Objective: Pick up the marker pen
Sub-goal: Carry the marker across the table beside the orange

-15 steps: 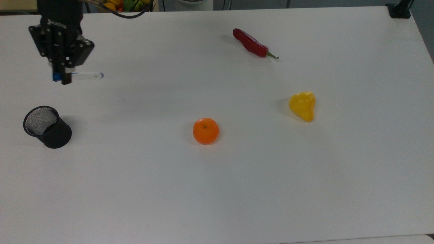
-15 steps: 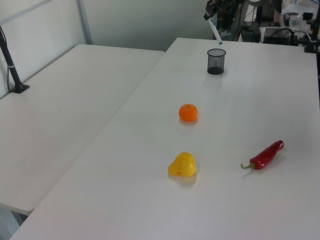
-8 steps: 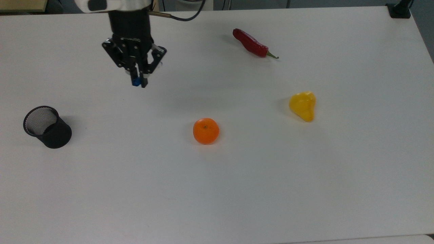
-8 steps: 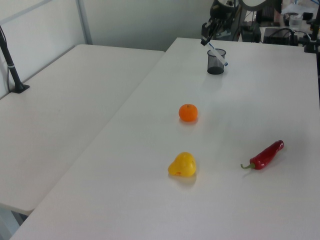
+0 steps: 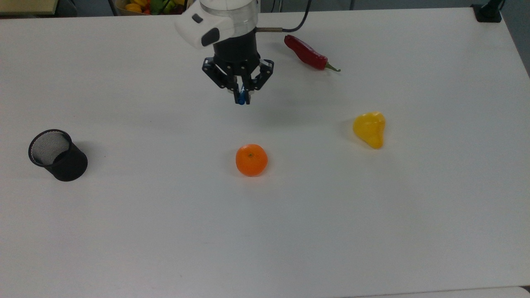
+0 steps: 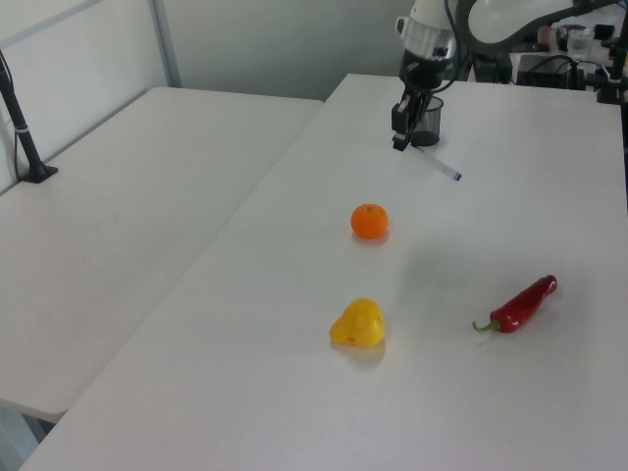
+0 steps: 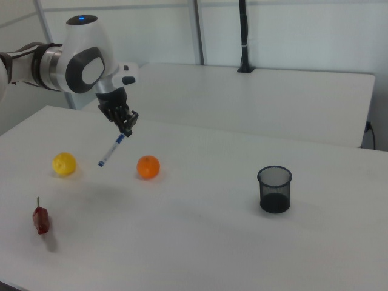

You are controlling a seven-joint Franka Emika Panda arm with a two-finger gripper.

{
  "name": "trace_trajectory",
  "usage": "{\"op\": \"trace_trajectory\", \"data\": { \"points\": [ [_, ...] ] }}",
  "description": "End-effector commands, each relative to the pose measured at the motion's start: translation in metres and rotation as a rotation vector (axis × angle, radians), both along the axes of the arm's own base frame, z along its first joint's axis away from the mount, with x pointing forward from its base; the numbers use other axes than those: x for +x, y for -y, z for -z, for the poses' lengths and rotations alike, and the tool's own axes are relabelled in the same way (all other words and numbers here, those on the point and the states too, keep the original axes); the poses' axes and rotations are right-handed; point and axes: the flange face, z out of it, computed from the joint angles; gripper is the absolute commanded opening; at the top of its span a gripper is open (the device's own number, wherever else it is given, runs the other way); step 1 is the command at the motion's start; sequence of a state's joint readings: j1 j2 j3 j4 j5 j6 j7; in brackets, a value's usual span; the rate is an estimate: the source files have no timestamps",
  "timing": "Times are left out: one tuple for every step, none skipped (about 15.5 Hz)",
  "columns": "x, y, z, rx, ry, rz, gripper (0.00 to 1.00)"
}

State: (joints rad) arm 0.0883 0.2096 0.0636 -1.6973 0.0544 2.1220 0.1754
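Note:
My gripper (image 5: 242, 98) hangs above the back middle of the white table (image 5: 290, 231), shut on the marker pen (image 6: 435, 165). I hold the pen by its blue-capped end. Its slim white barrel slants down and away from the fingers, clear of the table, and its small blue end (image 7: 101, 163) is lowest. In the right view the marker pen (image 7: 113, 150) hangs between the yellow fruit and the orange. In the top view its blue cap peeps out between the fingertips.
An orange (image 5: 251, 159) sits mid-table and a yellow pear-shaped fruit (image 5: 369, 128) lies to the top view's right. A red chilli pepper (image 5: 306, 53) lies at the back. A black mesh cup (image 5: 58, 155) stands at the top view's left.
The gripper has carried the marker pen from the top view's far left, near the mesh cup, rightward to the back middle of the table. The other objects have not moved.

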Motion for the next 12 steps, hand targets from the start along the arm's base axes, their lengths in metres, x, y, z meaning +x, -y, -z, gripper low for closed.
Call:
{"op": "trace_trajectory", "data": {
  "points": [
    [-0.007, -0.025, 0.035, 0.044, -0.081, -0.015, 0.0],
    [-0.008, -0.031, 0.047, 0.042, -0.098, -0.024, 0.0],
    [-0.009, -0.037, 0.058, 0.039, -0.112, -0.035, 0.0],
    [-0.008, -0.042, 0.067, 0.038, -0.12, -0.041, 0.0],
    [-0.006, -0.044, 0.074, 0.039, -0.117, -0.041, 0.0],
    [-0.004, -0.046, 0.08, 0.04, -0.11, -0.042, 0.0],
    [-0.003, -0.05, 0.09, 0.041, -0.107, -0.044, 0.0],
    [-0.003, -0.053, 0.097, 0.042, -0.093, -0.048, 0.0],
    [-0.003, -0.056, 0.105, 0.044, -0.081, -0.05, 0.0],
    [-0.005, -0.059, 0.113, 0.045, -0.072, -0.054, 0.0],
    [-0.007, -0.063, 0.122, 0.044, -0.063, -0.062, 0.0],
    [-0.009, -0.067, 0.128, 0.045, -0.051, -0.069, 0.0]
  ]
}}
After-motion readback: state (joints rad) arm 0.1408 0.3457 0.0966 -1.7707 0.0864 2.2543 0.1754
